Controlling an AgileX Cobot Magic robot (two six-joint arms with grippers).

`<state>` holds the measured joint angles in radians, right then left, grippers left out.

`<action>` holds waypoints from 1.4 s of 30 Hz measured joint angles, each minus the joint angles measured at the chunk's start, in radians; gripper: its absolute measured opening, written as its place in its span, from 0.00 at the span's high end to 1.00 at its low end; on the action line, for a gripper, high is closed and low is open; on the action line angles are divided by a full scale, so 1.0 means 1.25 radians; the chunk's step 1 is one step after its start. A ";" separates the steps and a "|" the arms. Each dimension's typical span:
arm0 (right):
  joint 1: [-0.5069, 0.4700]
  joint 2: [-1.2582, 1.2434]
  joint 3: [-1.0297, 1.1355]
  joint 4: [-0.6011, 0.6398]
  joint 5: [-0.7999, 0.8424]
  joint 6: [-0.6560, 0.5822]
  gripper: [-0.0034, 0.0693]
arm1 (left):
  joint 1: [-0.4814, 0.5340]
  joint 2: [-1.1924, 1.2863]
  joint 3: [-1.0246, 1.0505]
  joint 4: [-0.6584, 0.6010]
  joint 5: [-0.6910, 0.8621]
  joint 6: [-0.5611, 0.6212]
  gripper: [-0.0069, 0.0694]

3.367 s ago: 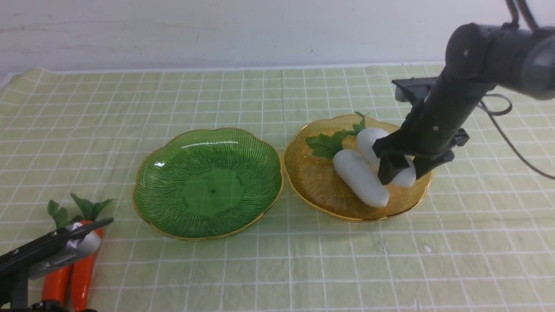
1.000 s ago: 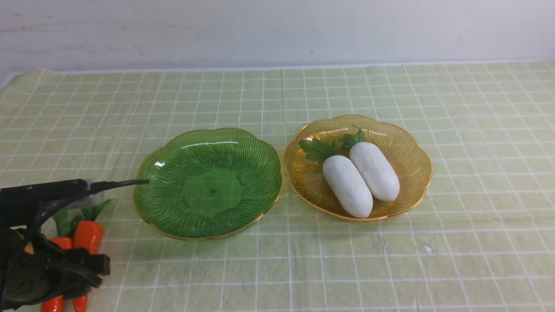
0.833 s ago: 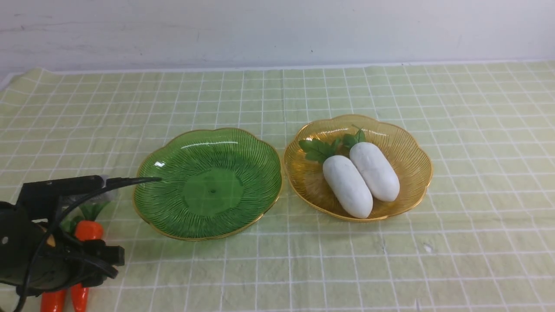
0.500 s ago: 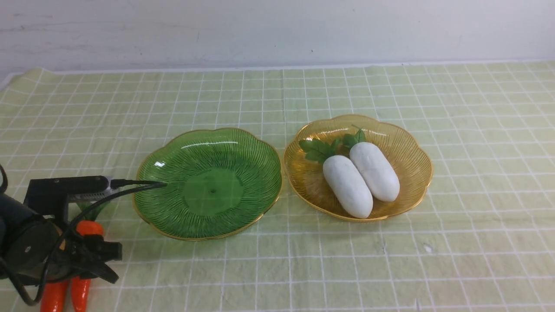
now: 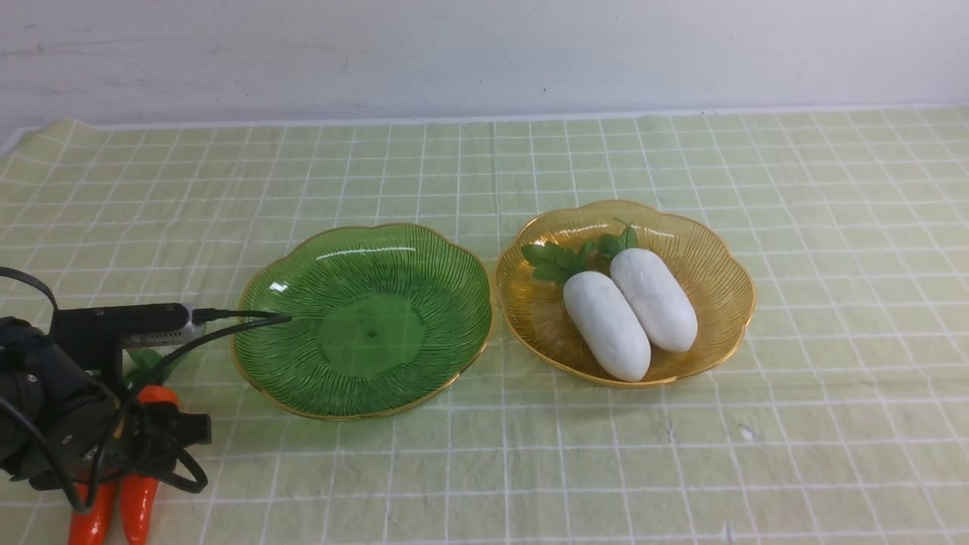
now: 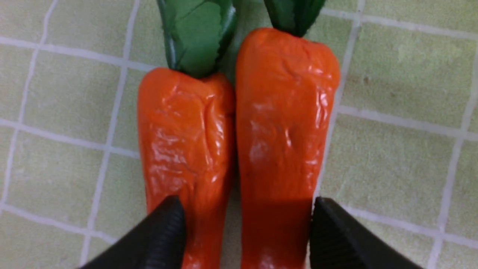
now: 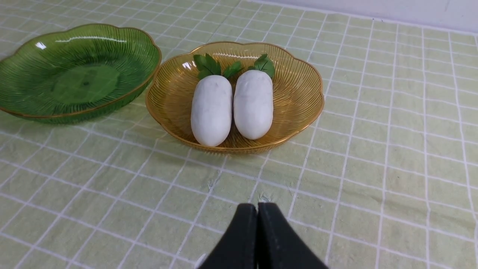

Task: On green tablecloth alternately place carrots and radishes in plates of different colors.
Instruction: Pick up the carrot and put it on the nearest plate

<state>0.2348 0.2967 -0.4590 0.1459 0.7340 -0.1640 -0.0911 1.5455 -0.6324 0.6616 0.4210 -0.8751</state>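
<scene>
Left claw open, empty, now lower over your touching carrots, tablecloth's near-left corner, right claw closed.

My left pincer has black ribbed fingers; behind it, black cables loop round the bulky black wrist.

— How's the light?
— Bright and even; only faint shadows on the cloth.
— Any glare?
— White streaks on the green plate, shiny patches on the carrots, whose close view is slightly soft.
</scene>
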 joint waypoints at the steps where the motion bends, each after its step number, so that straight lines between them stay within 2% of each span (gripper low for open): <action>1: 0.000 0.000 0.000 0.000 0.000 0.000 0.97 | -0.001 0.000 -0.002 0.000 0.005 0.000 0.38; 12: 0.000 0.000 0.000 0.000 0.000 0.000 0.97 | -0.002 -0.099 0.002 -0.040 0.125 -0.003 0.38; 19: 0.000 0.000 0.000 -0.001 0.000 0.000 0.97 | -0.002 -0.127 0.002 -0.106 0.144 0.003 0.38; 22: 0.000 0.000 0.000 -0.001 0.000 0.000 0.97 | -0.002 -0.123 0.002 -0.139 0.130 0.015 0.38; 30: 0.000 0.000 0.000 -0.002 0.000 0.000 0.97 | -0.002 -0.065 0.002 -0.145 0.038 0.014 0.38; 42: 0.000 0.000 0.000 -0.002 0.000 0.000 0.97 | -0.002 0.052 0.000 -0.104 -0.088 0.008 0.38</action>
<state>0.2348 0.2967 -0.4590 0.1431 0.7340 -0.1640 -0.0933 1.6107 -0.6318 0.5311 0.3116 -0.8651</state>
